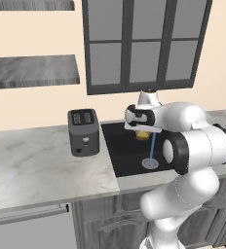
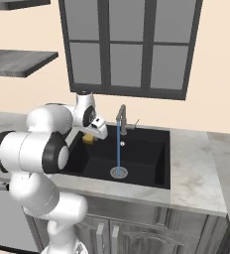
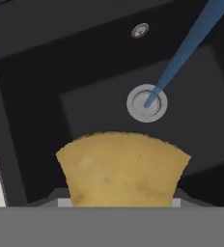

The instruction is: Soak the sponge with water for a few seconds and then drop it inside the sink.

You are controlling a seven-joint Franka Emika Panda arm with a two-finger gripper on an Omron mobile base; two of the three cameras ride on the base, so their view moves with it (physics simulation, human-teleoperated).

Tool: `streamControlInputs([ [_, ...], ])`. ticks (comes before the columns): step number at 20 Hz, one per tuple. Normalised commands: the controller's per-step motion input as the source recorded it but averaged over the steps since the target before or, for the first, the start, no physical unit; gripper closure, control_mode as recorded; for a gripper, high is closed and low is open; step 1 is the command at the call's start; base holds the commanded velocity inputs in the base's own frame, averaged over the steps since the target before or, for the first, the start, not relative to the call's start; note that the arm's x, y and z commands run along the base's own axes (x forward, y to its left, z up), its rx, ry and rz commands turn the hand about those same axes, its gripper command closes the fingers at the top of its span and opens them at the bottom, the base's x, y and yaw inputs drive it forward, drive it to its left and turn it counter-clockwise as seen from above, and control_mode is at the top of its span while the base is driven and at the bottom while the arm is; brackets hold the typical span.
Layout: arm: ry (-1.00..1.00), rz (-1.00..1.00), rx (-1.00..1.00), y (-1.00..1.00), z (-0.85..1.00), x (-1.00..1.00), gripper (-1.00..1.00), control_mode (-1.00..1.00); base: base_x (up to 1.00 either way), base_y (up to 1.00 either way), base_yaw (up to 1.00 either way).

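One white robot arm reaching over a black kitchen sink [image 2: 156, 149], seen from three cameras. Set into a pale marble counter [image 1: 37, 165], with a dark grey toaster [image 1: 83, 131] standing on the counter just left of the basin and a dark-framed window [image 2: 132, 44] on the far wall.

Held in the gripper [image 1: 142, 130]: a small yellow-orange sponge [image 3: 122, 169], jaws clamped on it, hanging above the left part of the basin and clear of the floor of the sink. Visible in the left base view as a scrap of yellow [image 1: 142, 135] under the hand, and in the right base view as a yellow patch [image 2: 89, 138] beside the wrist.

Running from the grey gooseneck faucet [image 2: 121, 115]: a thin light-blue stream of water [image 2: 119, 149], straight down onto the round silver drain [image 3: 147, 102]. In the hand view, stream passing to the right of the sponge and apart from it, not touching.

Step in hand, judged from this: carrying the sponge toward the stream, soaking not yet begun. Next move probably a short shift to the right, toward the faucet, until the sponge sits in the falling water; then a pause of a few seconds; then an opening of the jaws to drop it into the basin. Grip best kept firm until that point, since wet sponge may sag or slip.
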Motion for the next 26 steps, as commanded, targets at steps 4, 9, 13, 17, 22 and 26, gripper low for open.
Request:
streamControlInputs([
  [4, 0.0, 0.04, 0.0, 0.0, -0.04, 0.0, 1.0, -1.0, 0.0, 0.0, 0.0],
  [9, 0.0, 0.03, 0.0, 0.0, -0.31, 0.0, 1.0, -1.0, 0.0, 0.0, 0.0],
  [13, 0.0, 0.02, 0.0, 0.0, -0.31, 0.0, 1.0, -1.0, 0.0, 0.0, 0.0],
  [17, 0.0, 0.02, 0.0, 0.0, -0.23, 0.01, 1.0, -1.0, 0.0, 0.0, 0.0],
  [22, 0.0, 0.02, 0.0, 0.0, -0.2, 0.13, 1.0, -1.0, 0.0, 0.0, 0.0],
  [26, 0.0, 0.01, 0.0, 0.0, -0.09, 0.29, 1.0, -1.0, 0.0, 0.0, 0.0],
])
